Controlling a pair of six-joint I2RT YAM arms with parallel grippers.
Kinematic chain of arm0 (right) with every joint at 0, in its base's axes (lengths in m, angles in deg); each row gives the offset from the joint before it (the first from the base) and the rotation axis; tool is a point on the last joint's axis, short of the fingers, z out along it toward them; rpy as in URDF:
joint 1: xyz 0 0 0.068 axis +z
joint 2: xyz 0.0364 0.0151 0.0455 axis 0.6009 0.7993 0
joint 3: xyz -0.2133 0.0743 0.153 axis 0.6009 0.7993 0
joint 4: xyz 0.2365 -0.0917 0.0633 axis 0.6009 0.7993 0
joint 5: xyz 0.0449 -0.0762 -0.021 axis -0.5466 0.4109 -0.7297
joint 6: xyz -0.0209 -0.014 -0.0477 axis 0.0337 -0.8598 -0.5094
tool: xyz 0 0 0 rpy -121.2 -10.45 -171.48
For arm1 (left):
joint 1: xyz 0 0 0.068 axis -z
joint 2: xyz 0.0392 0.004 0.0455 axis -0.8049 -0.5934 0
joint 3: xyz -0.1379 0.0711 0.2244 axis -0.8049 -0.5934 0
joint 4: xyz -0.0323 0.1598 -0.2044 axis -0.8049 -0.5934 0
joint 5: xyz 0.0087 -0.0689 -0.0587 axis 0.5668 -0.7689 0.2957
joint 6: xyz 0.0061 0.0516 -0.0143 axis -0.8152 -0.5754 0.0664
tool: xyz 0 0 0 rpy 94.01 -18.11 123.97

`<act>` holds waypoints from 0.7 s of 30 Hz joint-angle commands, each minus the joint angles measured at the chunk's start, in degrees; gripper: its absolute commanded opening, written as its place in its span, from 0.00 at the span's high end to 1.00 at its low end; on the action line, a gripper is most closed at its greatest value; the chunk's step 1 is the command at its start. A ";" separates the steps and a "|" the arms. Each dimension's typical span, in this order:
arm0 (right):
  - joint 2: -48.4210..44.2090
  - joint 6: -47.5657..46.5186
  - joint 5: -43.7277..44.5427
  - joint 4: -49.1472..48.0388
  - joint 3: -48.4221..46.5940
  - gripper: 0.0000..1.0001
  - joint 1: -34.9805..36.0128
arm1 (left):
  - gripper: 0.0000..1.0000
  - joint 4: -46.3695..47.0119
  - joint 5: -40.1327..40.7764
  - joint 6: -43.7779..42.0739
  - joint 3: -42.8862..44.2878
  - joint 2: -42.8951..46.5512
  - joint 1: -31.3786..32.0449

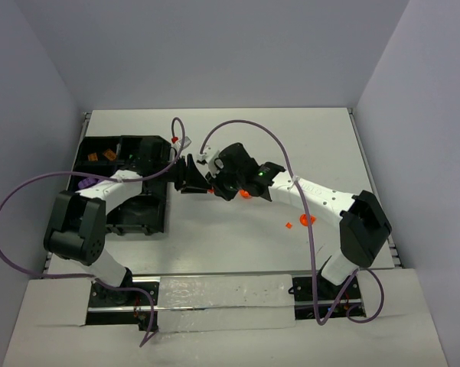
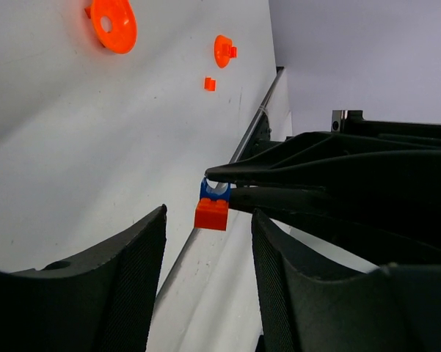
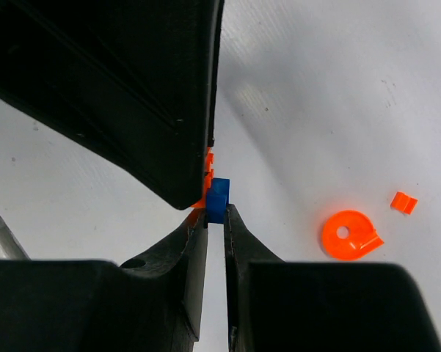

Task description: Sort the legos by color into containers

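Observation:
My right gripper is shut on a small blue brick with an orange-red brick stuck to it, held above the table. In the left wrist view the blue brick sits on the orange-red brick at the tips of the right gripper. My left gripper is open, its fingers either side of the orange-red brick and just short of it. In the top view both grippers meet beside the black tray, left gripper facing right gripper.
An orange disc and a small orange piece lie on the table. More orange pieces lie under the right arm. The tray holds orange bricks, a green piece and a purple piece. A red spot shows at the left gripper's cable, right of the tray's back corner.

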 commanded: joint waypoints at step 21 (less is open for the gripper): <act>-0.60 0.38 7.08 -1.38 -2.09 1.00 0.39 | 0.97 -6.60 2.68 -9.14 -0.44 4.51 -1.62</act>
